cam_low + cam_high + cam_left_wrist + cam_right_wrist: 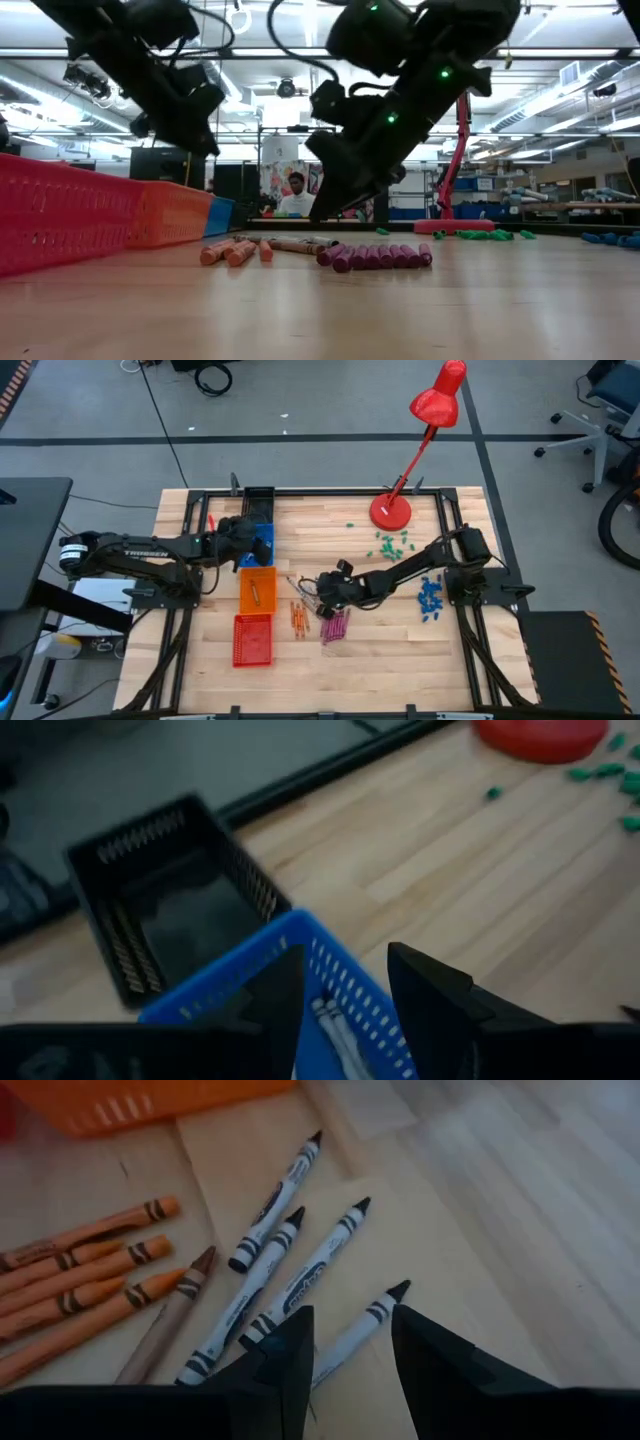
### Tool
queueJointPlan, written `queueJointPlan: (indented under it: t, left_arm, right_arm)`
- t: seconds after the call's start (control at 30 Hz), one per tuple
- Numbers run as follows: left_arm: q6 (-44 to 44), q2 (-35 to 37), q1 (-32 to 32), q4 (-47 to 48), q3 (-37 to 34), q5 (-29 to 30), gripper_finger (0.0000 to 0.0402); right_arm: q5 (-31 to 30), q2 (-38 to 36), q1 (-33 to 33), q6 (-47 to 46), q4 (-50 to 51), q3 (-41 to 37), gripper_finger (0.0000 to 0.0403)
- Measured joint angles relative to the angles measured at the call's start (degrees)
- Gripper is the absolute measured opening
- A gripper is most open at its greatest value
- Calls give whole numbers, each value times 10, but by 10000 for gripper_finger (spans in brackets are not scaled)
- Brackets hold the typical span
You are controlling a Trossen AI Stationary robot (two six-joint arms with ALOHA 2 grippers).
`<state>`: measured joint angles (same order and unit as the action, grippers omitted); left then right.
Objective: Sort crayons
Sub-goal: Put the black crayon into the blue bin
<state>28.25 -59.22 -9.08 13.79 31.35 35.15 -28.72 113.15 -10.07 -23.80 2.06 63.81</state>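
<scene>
Right end effector [350, 1342], fingers apart, over thin grey-silver paper-wrapped crayons [300, 1285] on our wooden surface [520, 1230]: we judge them light, stiff, snappable, best pinched mid-barrel.

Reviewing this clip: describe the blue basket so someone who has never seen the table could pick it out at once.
Start at the red desk lamp on the wooden table, then look across to the column of baskets on the opposite side. The blue basket sits under the open left gripper, between the black basket and the orange basket. It alone is blue, with pale crayons inside.
</scene>
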Motion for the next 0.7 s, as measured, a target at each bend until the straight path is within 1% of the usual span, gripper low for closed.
queueJointPlan:
  t: [0.07, 0.3, 0.4, 0.53, 0.7]
  left_arm:
    - [-10, 6, 17, 7, 7, 12, 157]
    - [-22, 9, 55, 12, 33, 13, 157]
    - [-30, 9, 61, 11, 33, 13, 157]
    - [-36, 9, 61, 12, 33, 13, 157]
    - [-34, 9, 69, 12, 33, 12, 157]
  right_arm:
    - [1, 9, 0, -13, 14, 10, 141]
    - [26, 12, -1, -73, 57, 10, 141]
    - [45, 12, -1, -86, 67, 10, 141]
    - [54, 10, -1, -93, 96, 11, 141]
    - [97, 7, 0, -93, 127, 13, 140]
